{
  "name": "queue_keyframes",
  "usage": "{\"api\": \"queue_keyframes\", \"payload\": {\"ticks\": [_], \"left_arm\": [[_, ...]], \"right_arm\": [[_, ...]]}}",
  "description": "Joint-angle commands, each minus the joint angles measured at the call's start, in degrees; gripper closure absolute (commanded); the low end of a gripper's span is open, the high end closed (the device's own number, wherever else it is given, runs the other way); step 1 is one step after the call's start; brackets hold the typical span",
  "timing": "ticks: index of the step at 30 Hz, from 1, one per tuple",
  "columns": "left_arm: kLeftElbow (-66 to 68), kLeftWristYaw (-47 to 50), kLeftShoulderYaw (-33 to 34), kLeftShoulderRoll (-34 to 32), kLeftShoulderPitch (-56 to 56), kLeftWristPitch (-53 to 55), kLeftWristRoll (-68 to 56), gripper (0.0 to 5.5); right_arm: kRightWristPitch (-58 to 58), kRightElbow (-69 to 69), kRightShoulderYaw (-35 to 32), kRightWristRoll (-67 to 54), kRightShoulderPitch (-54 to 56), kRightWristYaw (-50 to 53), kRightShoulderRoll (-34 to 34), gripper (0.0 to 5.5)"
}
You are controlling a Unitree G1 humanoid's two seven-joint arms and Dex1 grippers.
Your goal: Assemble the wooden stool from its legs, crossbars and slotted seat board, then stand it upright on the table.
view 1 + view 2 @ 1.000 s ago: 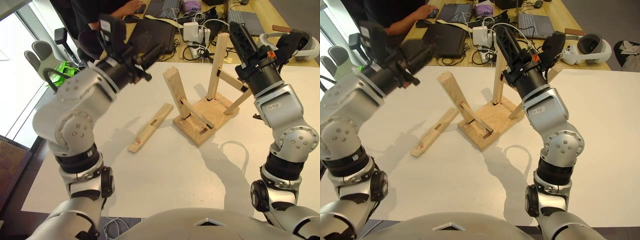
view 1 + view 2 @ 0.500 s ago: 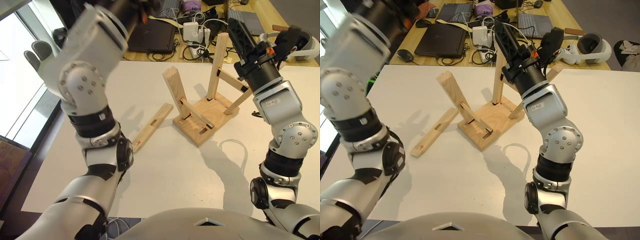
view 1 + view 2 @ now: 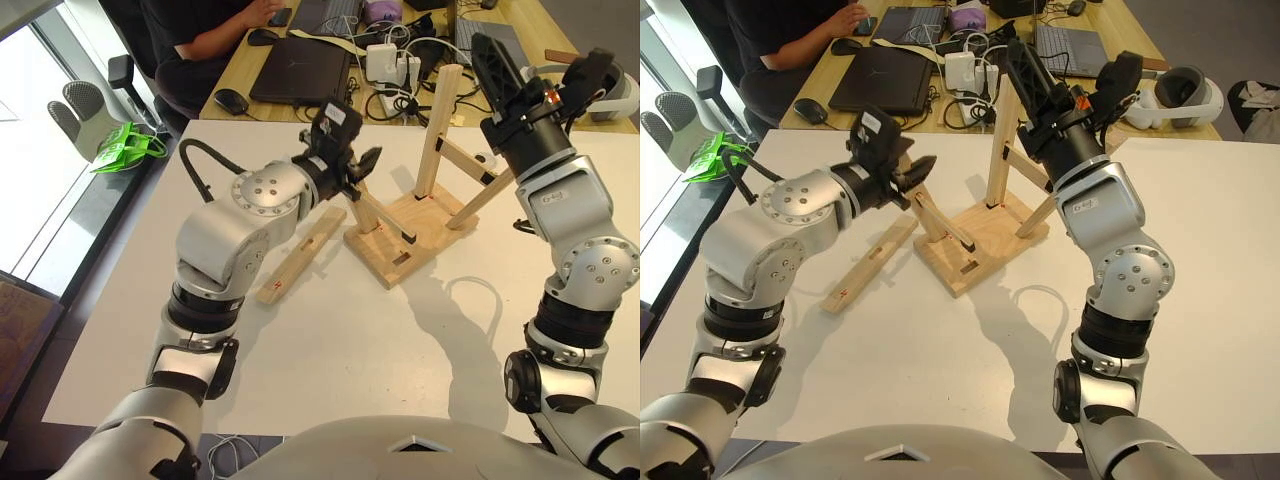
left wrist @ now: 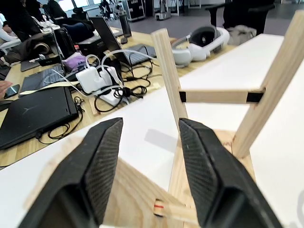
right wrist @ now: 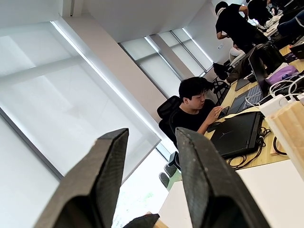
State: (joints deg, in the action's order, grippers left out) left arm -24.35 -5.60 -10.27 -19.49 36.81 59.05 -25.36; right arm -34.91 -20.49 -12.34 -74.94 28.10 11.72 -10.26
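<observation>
Left end effector (image 3: 360, 172) swung down to tilted leg (image 3: 932, 218).

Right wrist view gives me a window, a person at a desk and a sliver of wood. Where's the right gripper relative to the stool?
Observer: The right gripper is open and raised beside the top of the upright leg. That leg stands in the seat board, which lies flat on the table.
Operator: And the left gripper?
Observer: The left gripper is open at the top end of the tilted leg, on the board's opposite side. I can't tell whether it touches the wood.
</observation>
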Motion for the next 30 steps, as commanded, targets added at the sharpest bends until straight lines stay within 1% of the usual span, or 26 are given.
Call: {"api": "queue_keyframes", "payload": {"ticks": [1, 4, 6, 8, 9, 10, 12, 13, 15, 17, 18, 20, 22, 24, 26, 30], "left_arm": [[-1.12, 0.74, 5.26, 3.4, 2.36, -1.32, -0.25, 3.33], [-0.73, 0.43, 9.09, 3.66, 4.65, -3.03, 0.05, 3.33], [-0.89, -0.63, 10.95, 0.27, 3.08, -2.14, 1.07, 3.33], [-2.57, -3.75, 11.58, -6.9, -3.06, 0.86, 1.91, 3.33], [-3.52, -5.68, 10.8, -11.56, -7.05, 2.07, 2.86, 3.33], [-4.59, -8.23, 9.49, -18.16, -13.36, 2.81, 4.48, 3.33], [-5.45, -11.9, 8.36, -27.52, -23.37, 3.25, 7.21, 3.33], [-5.53, -13.12, 8.58, -30.17, -26.79, 3.36, 7.99, 3.33], [-5.92, -14.46, 10.03, -32.1, -31.91, 3.49, 8.53, 3.33], [-7.67, -14.59, 10.13, -31.21, -34.56, 4.04, 8.38, 3.33], [-8.53, -14.19, 9.73, -29.77, -34.48, 4.64, 8.06, 3.33], [-9.1, -13.49, 8.72, -26.57, -32.5, 5.83, 7.31, 3.33], [-8.55, -12.91, 7.89, -22.74, -29.5, 7.32, 6.58, 3.33], [-6.96, -12.0, 7.43, -18.06, -26.28, 9.27, 5.76, 3.33], [-4.95, -11.32, 6.81, -14.02, -24.1, 11.01, 5.26, 3.33], [-1.74, -11.6, 4.42, -10.59, -22.89, 11.24, 5.4, 3.33]], "right_arm": [[-0.15, -0.36, 0.21, 0.54, 0.77, -0.15, 0.06, 3.63], [-0.19, -0.47, 0.16, 0.64, 0.61, -0.42, -0.05, 3.63], [-1.39, -0.86, 0.28, -0.32, 0.11, -2.42, -1.29, 3.63], [-5.14, -2.62, -0.12, -3.26, -1.5, -8.02, -5.82, 3.63], [-7.16, -3.65, -0.67, -5.6, -2.31, -10.71, -8.17, 3.63], [-10.22, -5.64, -1.35, -10.15, -3.66, -14.78, -11.65, 3.63], [-15.2, -9.69, -2.35, -20.06, -6.79, -21.08, -17.85, 3.63], [-17.1, -11.79, -2.6, -24.45, -8.59, -23.6, -20.71, 3.63], [-21.76, -17.2, -2.59, -33.25, -14.12, -29.36, -28.33, 3.63], [-28.35, -21.48, -1.22, -28.73, -19.45, -36.43, -35.99, 3.63], [-30.3, -23.19, 1.07, -21.86, -21.05, -38.98, -39.25, 3.63], [-30.64, -25.84, 5.13, -10.25, -23.32, -42.64, -43.2, 3.63], [-28.1, -27.73, 10.05, 0.64, -24.92, -45.2, -45.21, 3.63], [-25.29, -27.68, 16.16, 10.61, -24.89, -44.9, -44.72, 3.63], [-23.31, -26.9, 22.21, 18.43, -23.61, -43.25, -42.44, 3.63], [-20.46, -24.9, 33.68, 32.54, -19.85, -38.99, -36.62, 3.63]]}}
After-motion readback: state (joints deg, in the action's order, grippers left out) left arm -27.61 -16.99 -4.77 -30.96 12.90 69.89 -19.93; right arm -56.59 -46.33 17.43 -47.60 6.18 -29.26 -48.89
